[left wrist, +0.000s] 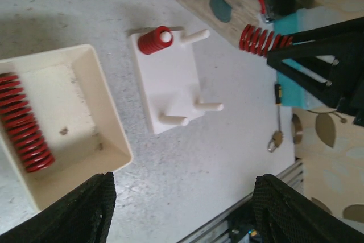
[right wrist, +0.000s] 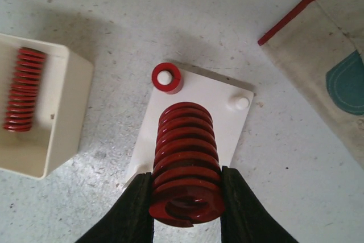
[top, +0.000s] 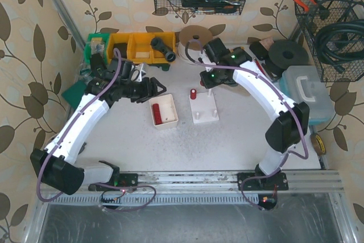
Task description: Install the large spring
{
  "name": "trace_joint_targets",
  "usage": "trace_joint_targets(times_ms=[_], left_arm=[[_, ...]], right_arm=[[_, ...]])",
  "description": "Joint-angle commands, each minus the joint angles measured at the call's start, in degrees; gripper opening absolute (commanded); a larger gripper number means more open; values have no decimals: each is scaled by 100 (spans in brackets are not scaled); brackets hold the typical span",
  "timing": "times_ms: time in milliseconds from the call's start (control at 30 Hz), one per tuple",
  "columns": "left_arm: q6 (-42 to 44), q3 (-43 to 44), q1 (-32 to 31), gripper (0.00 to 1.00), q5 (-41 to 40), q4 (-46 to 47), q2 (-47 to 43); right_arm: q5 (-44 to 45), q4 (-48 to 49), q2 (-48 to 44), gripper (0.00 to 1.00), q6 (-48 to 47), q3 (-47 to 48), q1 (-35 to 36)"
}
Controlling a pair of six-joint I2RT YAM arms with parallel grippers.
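we hold the large spring [right wrist: 185, 163] in the right end effector [right wrist: 186, 200], whose fingers are closed on the sides of its nearest coils. the spring hangs over the white peg plate [right wrist: 224, 123], clear of it and not yet on any peg.

to seat it well, we would line the open bore up with a bare peg [right wrist: 239, 103] and bring the spring's axis in line with that peg. then we would go down slowly so the coils slide over the peg rather than catch on its tip. the grip is on the outside of the coils, so the bore stays free. we would let go only once the spring sits down on the plate. which bare peg is meant for this spring we cannot tell for sure. the one at the far right corner seems the likely choice, and it keeps us off the small spring [right wrist: 166, 78] already seated at the far left corner.

the left end effector [left wrist: 182, 197] stands open and holds nothing. it hovers above the worktop [left wrist: 239, 157], beside the tray [left wrist: 111, 135] with a spare spring [left wrist: 23, 123] in it, left of the plate.

the large spring is deep red, with thick, evenly spaced coils and a round hollow centre. it is clearly longer than the small one.
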Motion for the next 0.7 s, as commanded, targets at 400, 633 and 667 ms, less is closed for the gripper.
trace_joint_targets(times_ms=[400,633,667], left_arm=[[654,-177,-22,81,-1225,-231,-495],[601,-694,-438,83,-1591,179,-589],[606,-831,-526,83,-1621,318,-644]], right_arm=[[322,-258,400,0,-289,435,-97],[165,-290,301,0,-421,409,-240],[136,-304,304,0,-444,405,-255]])
